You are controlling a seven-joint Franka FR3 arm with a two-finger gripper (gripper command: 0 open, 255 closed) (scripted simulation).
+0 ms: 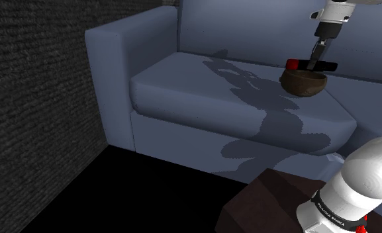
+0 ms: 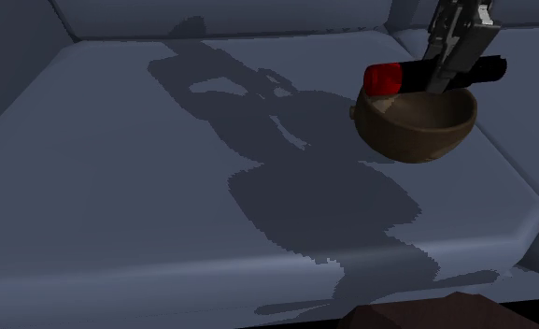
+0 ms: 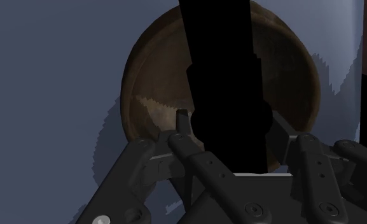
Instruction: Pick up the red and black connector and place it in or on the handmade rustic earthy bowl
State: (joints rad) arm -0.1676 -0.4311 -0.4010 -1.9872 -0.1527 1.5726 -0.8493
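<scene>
In the shoulder view's upper right, the pincer (image 1: 317,59) is clasping the red and black connector (image 1: 292,64) over the brown bowl (image 1: 302,86) on the sofa cushion (image 1: 183,86). A good placement is calling for lowering centred before letting go.

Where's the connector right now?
Shoulder view's upper right: the red and black connector is clasped in the claw, right over the brown bowl on the sofa's seat cushion.
</scene>
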